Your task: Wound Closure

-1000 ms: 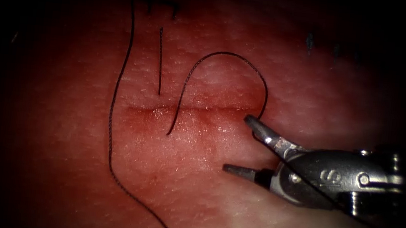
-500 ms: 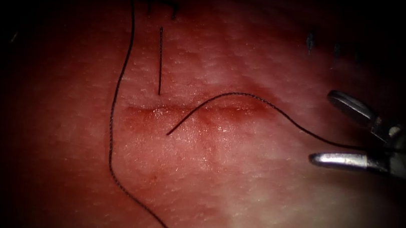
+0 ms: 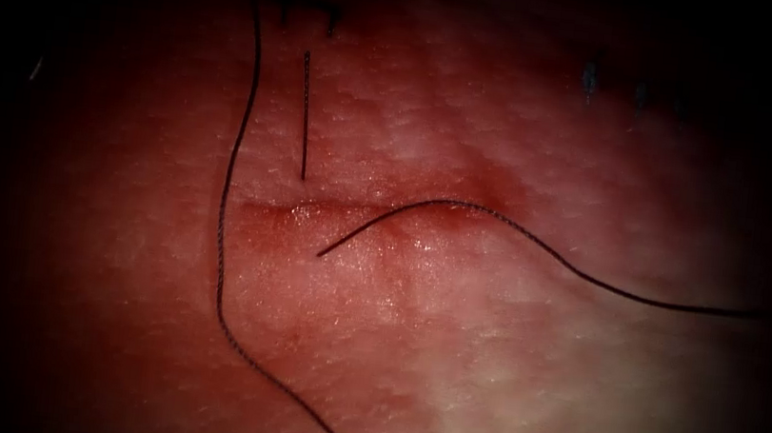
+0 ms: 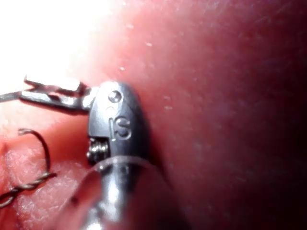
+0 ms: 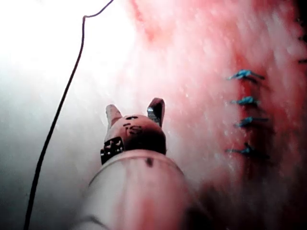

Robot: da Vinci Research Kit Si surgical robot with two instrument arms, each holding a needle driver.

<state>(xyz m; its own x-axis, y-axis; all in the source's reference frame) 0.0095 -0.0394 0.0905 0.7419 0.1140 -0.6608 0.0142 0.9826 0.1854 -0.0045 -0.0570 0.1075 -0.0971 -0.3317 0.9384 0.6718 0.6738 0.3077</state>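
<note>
Thread [image 3: 224, 228] is the nearest thing in the endoscope view: one long dark strand comes up from the near edge of the tissue [image 3: 485, 370], bends left of the cut's left end and runs on toward the far edge. Just beyond that bend lies the cut [image 3: 310, 209], a shallow horizontal line. A second strand comes up out of the tissue on the near side of the cut, arches across it and trails off to the right, lying on the surface. Farther back, a short straight piece [image 3: 305, 112] of thread rests on the far side of the cut, its lower end close to the cut line. The left tool [image 4: 48, 90], seen close along its own shaft, appears to have its jaws clamped on a thin strand that leads out from their tips, though the glare there makes this uncertain; a curled, twisted length of thread lies on the tissue beside it. The right tool [image 5: 134, 112] has its jaws spread and holds nothing. A strand runs past it, apart from the jaws, and a row of blue marks [image 5: 244, 74] sits on the tissue beyond. Where the needle lies I cannot tell.
</note>
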